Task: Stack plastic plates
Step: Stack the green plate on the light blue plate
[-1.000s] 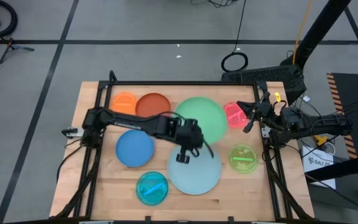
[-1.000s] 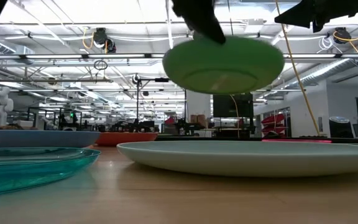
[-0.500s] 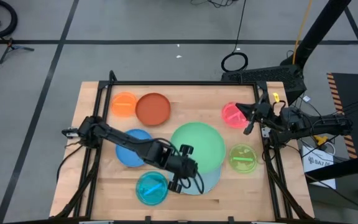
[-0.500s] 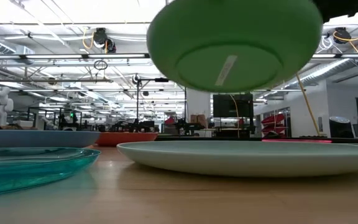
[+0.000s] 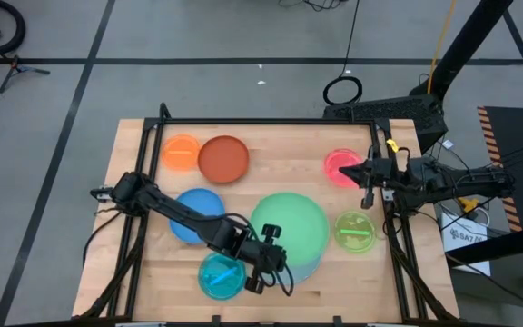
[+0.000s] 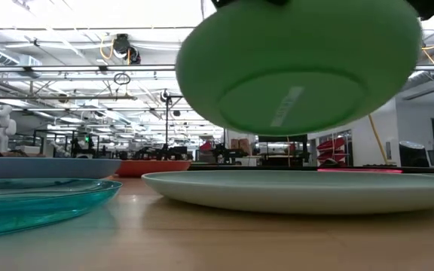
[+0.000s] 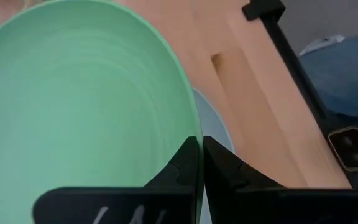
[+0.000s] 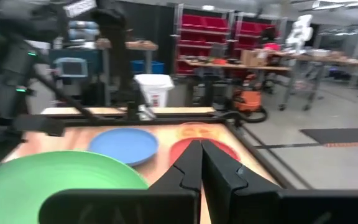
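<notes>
**Q:** Wooden tabletop (image 5: 134, 272) with plates all over, busy workshop behind. Checking in on the stacking: where's the green plate (image 5: 289, 227) at right now?

**A:** Up in the air, pinched by the left gripper (image 5: 263, 256) on its near-left rim. Fingers clamped tight on that edge in the left wrist view (image 7: 201, 155). Hanging over the pale blue plate (image 5: 309, 265), near the middle of the table's near edge. Covers most of it from above, with only a sliver peeking out on the near-right side.

**Q:** Touching yet?

**A:** Nope. Clear gap in the low view: green plate (image 6: 300, 64) tilted and floating, pale blue plate (image 6: 300, 188) flat on the wood below.

**Q:** Changed from a second ago?

**A:** Big time. Was sitting back toward the far-middle of the table a second ago, then got swung forward and toward the near edge. Half a second ago already mostly over the pale blue one, now a touch closer and lower-looking. Reads as the carry being basically done, just the lowering and letting go left.

**Q:** And the rest?

**A:**
- Cyan plate (image 5: 221, 275) by the near edge, just left of the gripper.
- Blue plate (image 5: 189, 213) toward the left edge.
- Orange plate (image 5: 181, 151) and rust plate (image 5: 223, 157) at the far-left corner.
- Pink plate (image 5: 339, 166) and lime plate (image 5: 355, 230) along the right edge.

No stack started anywhere yet, so probably early days.

**Q:** Right arm?

**A:** Right gripper (image 5: 366, 177) parked at the right edge beside the pink plate, fingers pressed together on nothing.
</notes>
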Controlling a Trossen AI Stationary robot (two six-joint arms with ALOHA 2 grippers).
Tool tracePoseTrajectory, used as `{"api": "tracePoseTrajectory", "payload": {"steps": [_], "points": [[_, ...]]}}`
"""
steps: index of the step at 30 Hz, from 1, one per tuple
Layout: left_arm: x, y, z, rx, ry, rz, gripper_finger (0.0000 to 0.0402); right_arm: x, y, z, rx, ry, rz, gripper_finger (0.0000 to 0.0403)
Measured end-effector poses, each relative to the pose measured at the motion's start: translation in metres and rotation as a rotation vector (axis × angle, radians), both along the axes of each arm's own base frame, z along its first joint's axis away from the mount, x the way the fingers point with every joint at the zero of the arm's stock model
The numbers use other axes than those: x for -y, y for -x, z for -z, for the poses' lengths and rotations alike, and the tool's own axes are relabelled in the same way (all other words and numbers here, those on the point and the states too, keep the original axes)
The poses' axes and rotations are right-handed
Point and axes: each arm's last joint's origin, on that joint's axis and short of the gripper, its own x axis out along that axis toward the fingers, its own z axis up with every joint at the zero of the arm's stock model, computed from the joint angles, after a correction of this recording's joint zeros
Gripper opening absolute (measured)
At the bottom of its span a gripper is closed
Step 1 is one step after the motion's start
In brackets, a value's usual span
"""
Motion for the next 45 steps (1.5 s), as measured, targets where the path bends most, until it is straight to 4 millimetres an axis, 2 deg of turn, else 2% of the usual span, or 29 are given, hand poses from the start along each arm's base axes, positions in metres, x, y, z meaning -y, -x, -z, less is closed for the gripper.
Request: {"api": "tracePoseTrajectory", "payload": {"steps": [8, 15, 28, 45], "points": [[0.002, -0.001, 0.022, 0.030, 0.087, -0.018, 0.0010, -0.001, 0.000, 0.002, -0.015, -0.026, -0.018, 0.0000], [0.007, 0.002, 0.022, 0.017, 0.121, -0.033, 0.0010, -0.001, 0.000, 0.002, -0.017, -0.029, -0.018, 0.0000], [0.004, 0.004, 0.025, -0.044, 0.164, -0.074, 0.0010, -0.001, 0.000, 0.001, -0.011, -0.024, -0.018, 0.0000], [0.002, 0.003, 0.026, -0.061, 0.184, -0.097, 0.0034, -0.001, 0.000, 0.001, -0.011, -0.023, -0.018, 0.0000]]}}
